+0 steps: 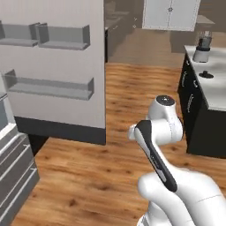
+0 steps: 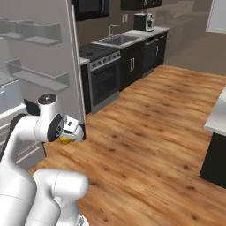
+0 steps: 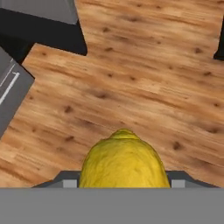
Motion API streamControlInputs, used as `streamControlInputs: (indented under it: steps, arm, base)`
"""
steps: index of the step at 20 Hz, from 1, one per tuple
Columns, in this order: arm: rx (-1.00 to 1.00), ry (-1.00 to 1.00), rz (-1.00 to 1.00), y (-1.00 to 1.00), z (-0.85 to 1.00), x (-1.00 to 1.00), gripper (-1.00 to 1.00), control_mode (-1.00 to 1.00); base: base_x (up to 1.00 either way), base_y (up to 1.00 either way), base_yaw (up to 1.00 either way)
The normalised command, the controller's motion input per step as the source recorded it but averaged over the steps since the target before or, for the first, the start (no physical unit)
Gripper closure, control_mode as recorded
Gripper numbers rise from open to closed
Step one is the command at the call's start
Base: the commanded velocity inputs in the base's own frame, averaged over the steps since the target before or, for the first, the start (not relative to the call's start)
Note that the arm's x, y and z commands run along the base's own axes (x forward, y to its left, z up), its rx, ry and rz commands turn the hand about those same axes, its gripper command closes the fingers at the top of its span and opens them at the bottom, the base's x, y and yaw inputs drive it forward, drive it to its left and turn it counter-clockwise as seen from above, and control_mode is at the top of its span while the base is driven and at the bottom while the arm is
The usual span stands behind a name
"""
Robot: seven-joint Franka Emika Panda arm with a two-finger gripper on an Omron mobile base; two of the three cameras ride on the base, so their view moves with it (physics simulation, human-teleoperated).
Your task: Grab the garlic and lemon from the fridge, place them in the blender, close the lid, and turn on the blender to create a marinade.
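My gripper (image 3: 123, 183) is shut on the lemon (image 3: 124, 161), a bumpy yellow fruit that sits between the two fingertips (image 3: 66, 182) above the wooden floor. From the right base view the gripper (image 2: 73, 131) hangs beside the open fridge door (image 2: 42, 57), with the lemon (image 2: 65, 140) peeking out under it. The fridge door (image 1: 53, 66) with its grey shelves and the fridge's grey lower drawers (image 1: 13, 176) stand at the left. The blender (image 1: 203, 48) stands at the far end of the island counter (image 1: 216, 95), and the black lid (image 1: 206, 75) lies flat in front of it. The garlic is out of view.
A black island (image 1: 198, 123) stands to the right of the arm. A stove (image 2: 103, 73) and a sink counter (image 2: 128, 37) with a coffee machine (image 2: 143, 21) line the far wall. Wooden floor (image 2: 150, 132) spreads wide between the fridge and the island.
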Motion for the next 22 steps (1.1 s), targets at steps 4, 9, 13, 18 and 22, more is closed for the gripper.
streamControlInputs:
  steps: [4, 9, 13, 18, 22]
  arm:
    - [0.0, 0.0, 0.0, 0.0, 0.0, 0.0, 1.0, 1.0]
    - [0.0, 0.0, 0.0, 0.0, 0.0, 0.0, 1.0, 1.0]
    - [0.0, 0.0, 0.0, 0.0, 0.0, 0.0, 1.0, 1.0]
    - [0.0, 0.0, 0.0, 0.0, 0.0, 0.0, 1.0, 1.0]
    - [0.0, 0.0, 0.0, 0.0, 0.0, 0.0, 1.0, 1.0]
  base:
    - [0.34, -0.17, -0.75]
    - [0.94, -0.31, -0.56]
    - [1.0, -0.4, -0.47]
    - [1.0, -0.07, -0.49]
    - [1.0, 0.2, -0.55]
